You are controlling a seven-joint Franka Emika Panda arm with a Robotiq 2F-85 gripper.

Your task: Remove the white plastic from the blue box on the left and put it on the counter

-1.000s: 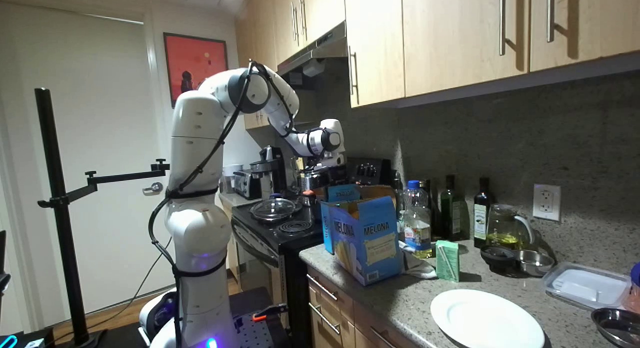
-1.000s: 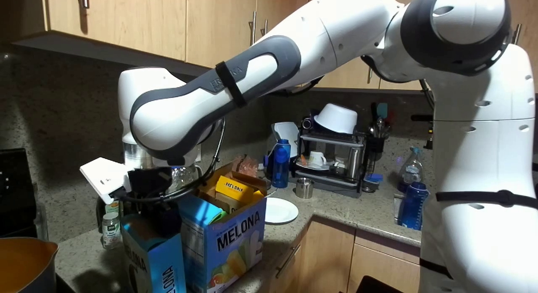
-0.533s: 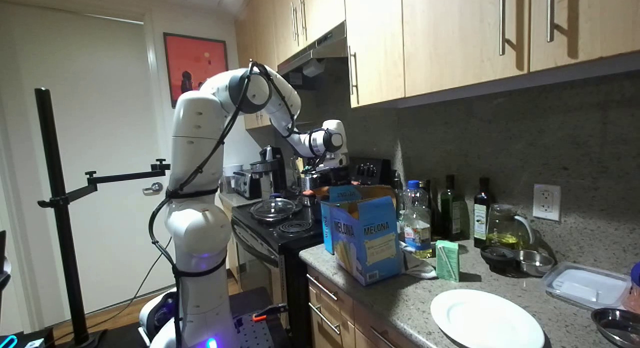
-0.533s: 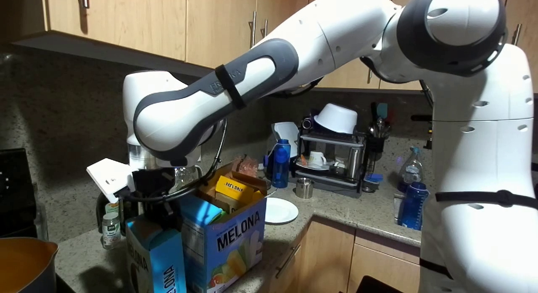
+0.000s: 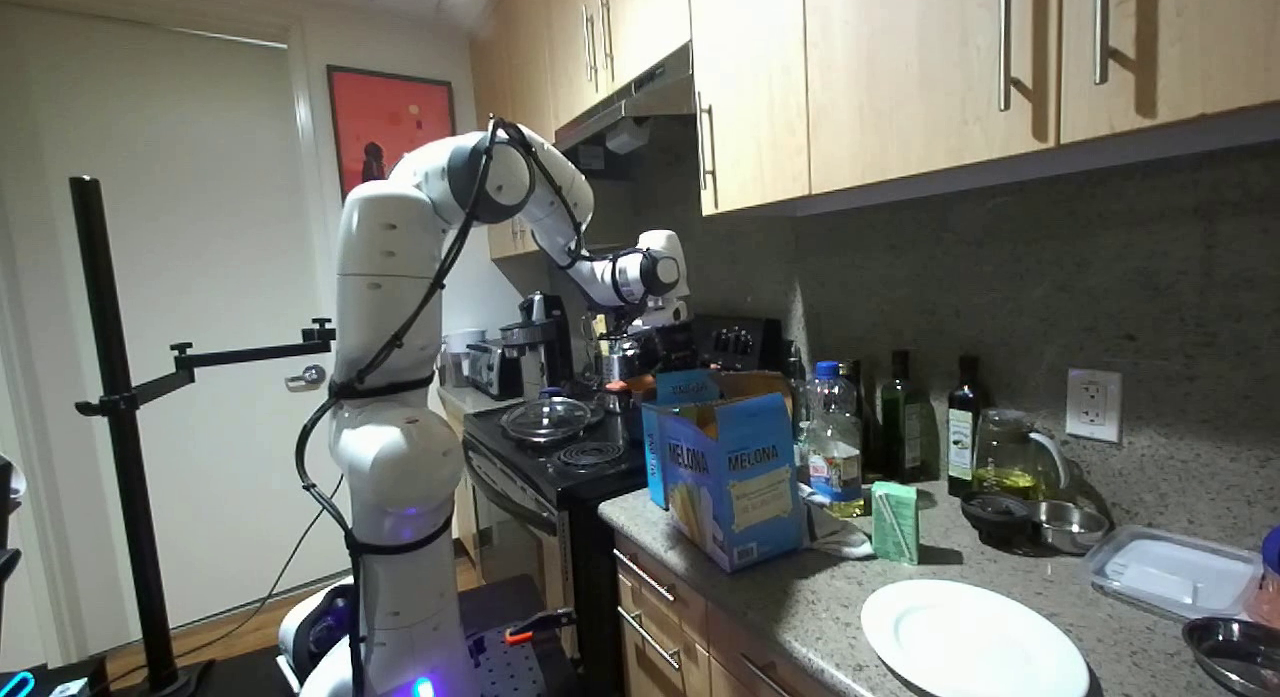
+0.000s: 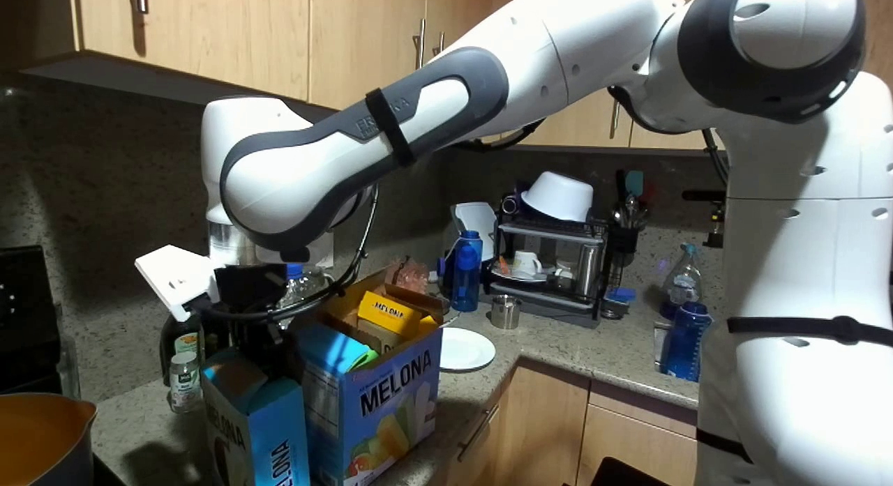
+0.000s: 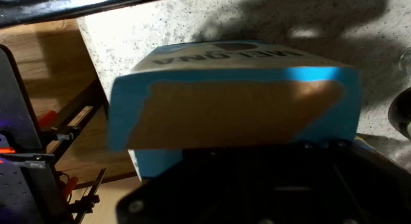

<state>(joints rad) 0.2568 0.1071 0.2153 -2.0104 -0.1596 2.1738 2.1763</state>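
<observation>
The left blue box (image 6: 272, 430) stands open on the counter (image 6: 150, 437), with a cardboard-brown inner flap. It also shows in the wrist view (image 7: 234, 74) with its flap toward the camera, and partly behind the bigger box in an exterior view (image 5: 655, 467). My gripper (image 6: 265, 350) points down at the mouth of this box, with its fingers hidden by the box. In the wrist view the gripper (image 7: 257, 163) is a dark shape at the bottom of the picture, so whether it is open or shut does not show. My white wrist camera shows beside my gripper in an exterior view.
A bigger open Melona box (image 6: 391, 402) holding a yellow carton (image 6: 388, 314) stands right beside the left box. A small jar (image 6: 184, 381) and bottles stand behind. An orange pot (image 6: 42, 430) is at the near left. A white plate (image 6: 466, 349) lies beyond the boxes.
My gripper dipped slightly half a second ago and is now a little higher. The left box shifted slightly right, then back left. The bigger box has not moved.
</observation>
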